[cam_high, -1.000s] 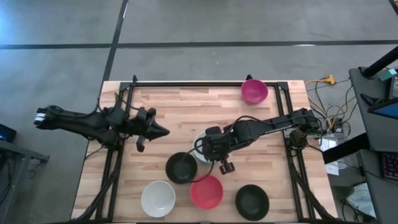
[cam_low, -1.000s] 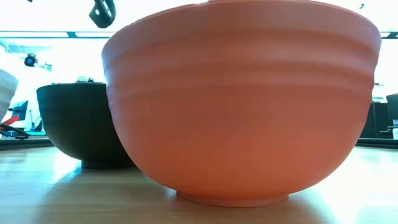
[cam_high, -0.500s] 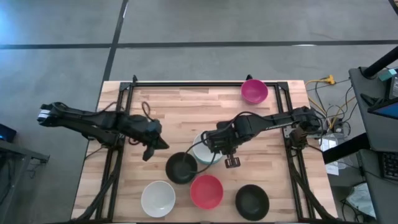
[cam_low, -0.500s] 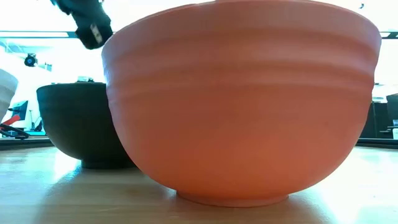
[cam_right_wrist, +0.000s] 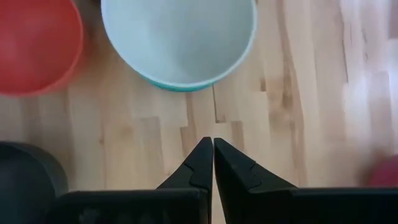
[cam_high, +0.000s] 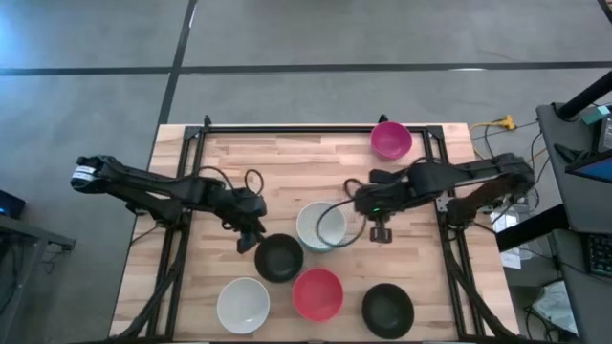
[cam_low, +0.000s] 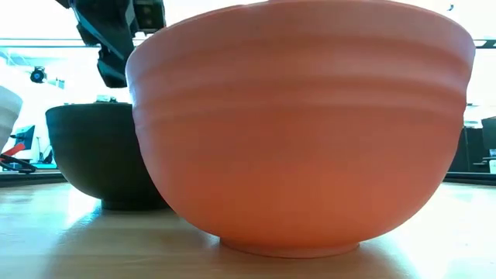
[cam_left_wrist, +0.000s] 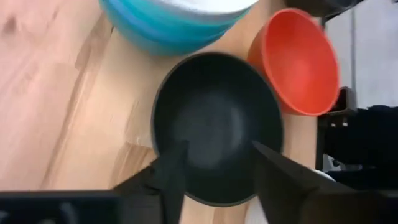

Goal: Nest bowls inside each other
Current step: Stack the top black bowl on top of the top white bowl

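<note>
The black bowl point(cam_high: 278, 257) sits mid-table, touching the white-over-teal stack point(cam_high: 321, 225), with the red bowl point(cam_high: 317, 293) just in front. It looks rigid, smooth and light, likely slick, so I'd pinch the rim wall, 1 finger inside and 1 outside. The left gripper point(cam_left_wrist: 214, 163) hangs over it, fingers spread. The right gripper point(cam_right_wrist: 213, 158) is pressed closed and empty, beside the stack. Compared with 1 second ago, the left arm has swung in over the black bowl and the right has drawn back off the stack

red bowl point(cam_low: 302, 132) fills low view | hides table beyond
</note>
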{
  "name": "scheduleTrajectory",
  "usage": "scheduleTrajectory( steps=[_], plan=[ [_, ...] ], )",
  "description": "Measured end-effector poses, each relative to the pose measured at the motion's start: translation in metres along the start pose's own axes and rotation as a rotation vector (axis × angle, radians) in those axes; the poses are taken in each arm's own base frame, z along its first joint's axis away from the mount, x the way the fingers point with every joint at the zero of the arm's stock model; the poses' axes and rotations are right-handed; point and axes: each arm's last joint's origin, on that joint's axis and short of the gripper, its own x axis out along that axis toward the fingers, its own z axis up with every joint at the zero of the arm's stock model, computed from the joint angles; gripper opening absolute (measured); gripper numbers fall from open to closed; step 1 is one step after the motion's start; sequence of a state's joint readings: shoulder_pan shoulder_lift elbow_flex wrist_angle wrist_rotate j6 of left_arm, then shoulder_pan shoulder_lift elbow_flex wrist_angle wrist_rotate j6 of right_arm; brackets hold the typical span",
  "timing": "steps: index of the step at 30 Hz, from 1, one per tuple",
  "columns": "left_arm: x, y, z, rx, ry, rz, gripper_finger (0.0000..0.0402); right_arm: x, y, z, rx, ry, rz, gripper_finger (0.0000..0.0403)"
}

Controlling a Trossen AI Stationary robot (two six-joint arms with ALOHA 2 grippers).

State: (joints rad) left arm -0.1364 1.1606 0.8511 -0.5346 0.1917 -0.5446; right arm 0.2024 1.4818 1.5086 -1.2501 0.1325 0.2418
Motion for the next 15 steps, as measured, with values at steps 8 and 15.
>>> scheduleTrajectory(
  steps=[8,15],
  plan=[
    [0.033,0.013,0.002,-0.236,0.104,0.106,0.0202,-0.026,-0.016,-0.053,0.200,-0.195,0.068,0.0009],
    [0.056,0.027,-0.001,-0.322,0.198,0.200,0.0202,-0.041,-0.024,-0.078,0.244,-0.333,0.119,0.0009]
  ],
)
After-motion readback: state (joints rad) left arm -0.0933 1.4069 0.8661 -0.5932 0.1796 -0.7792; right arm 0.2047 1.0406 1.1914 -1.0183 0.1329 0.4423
